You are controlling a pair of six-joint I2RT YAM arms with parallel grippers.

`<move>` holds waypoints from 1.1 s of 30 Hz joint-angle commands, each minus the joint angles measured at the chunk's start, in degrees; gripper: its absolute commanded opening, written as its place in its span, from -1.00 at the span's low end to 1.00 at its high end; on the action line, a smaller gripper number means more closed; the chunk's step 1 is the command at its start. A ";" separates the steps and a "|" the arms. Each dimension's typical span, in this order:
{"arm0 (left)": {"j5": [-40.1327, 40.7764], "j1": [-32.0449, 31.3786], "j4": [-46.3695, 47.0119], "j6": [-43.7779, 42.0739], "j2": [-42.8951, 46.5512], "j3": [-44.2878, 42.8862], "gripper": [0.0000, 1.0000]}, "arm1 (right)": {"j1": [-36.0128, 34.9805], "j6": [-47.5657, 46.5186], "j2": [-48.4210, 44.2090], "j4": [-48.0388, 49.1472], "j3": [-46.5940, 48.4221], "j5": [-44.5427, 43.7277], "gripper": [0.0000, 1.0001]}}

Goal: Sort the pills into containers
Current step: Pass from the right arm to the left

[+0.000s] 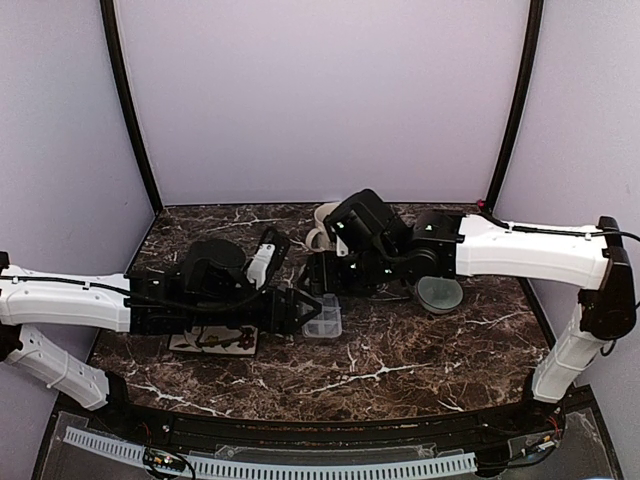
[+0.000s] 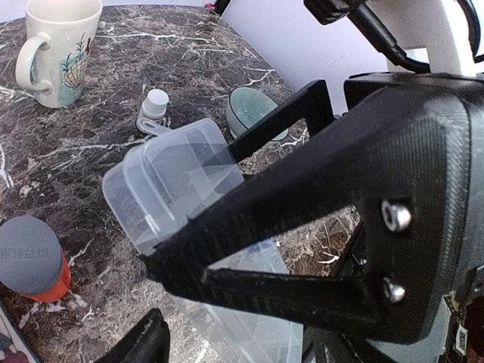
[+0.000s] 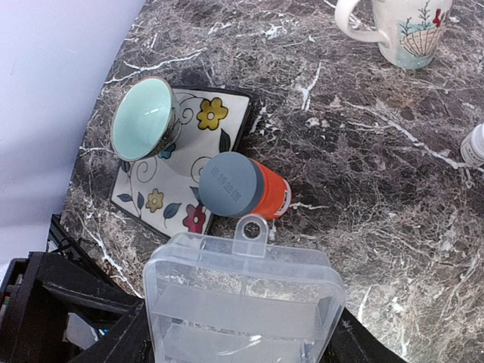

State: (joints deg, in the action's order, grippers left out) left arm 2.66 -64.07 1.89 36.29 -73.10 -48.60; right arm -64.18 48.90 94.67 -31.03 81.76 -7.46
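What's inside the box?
Through the clear box, only dividers show; no pills visible. Its near end leaves the right wrist view, and right fingers cover its middle in the left wrist view.

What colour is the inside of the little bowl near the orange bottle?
Pale mint green. The bowl shows best in the right wrist view.

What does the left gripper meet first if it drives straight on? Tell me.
The clear organiser box. It already sits at the tips of the left gripper, apparently between its fingers. Whether they touch it is unclear.
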 commanded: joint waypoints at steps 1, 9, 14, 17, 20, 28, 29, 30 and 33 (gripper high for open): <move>-1.87 0.52 3.28 2.89 0.67 0.94 0.27 | -1.07 -0.92 0.18 1.78 2.59 -0.44 -0.23; -2.48 0.53 6.13 4.80 0.46 2.26 -0.09 | -1.36 -1.11 0.36 1.91 3.15 -0.23 -0.23; -2.50 0.53 6.78 5.31 0.41 2.76 -0.40 | -1.47 -1.19 0.16 2.18 2.88 -0.11 -0.23; -2.40 0.53 7.45 5.66 0.50 3.13 -0.55 | -1.45 -1.27 0.16 2.29 2.80 -0.05 -0.23; -2.39 0.77 7.82 5.84 0.42 3.30 -0.72 | -1.47 -1.36 0.09 2.47 2.58 0.00 -0.23; -1.96 1.94 8.58 7.58 1.40 4.33 -1.00 | -1.41 -2.24 -1.09 3.25 1.08 -0.63 0.17; -1.95 2.26 8.57 7.85 1.65 4.57 -1.00 | -1.46 -2.49 -1.40 3.37 0.68 -0.86 0.21; -2.02 2.61 8.44 8.22 1.88 4.63 -1.00 | -1.47 -2.80 -1.88 3.72 0.22 -1.00 0.25; -2.38 3.96 8.28 9.02 2.48 4.99 -1.00 | -1.46 -3.90 -2.96 5.17 -1.64 -1.68 0.40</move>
State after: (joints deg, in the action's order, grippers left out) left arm 0.75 -61.47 8.78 44.84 -73.03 -44.69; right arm -64.97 46.98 94.24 -28.80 82.26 -8.43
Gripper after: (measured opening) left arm 0.237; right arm 0.666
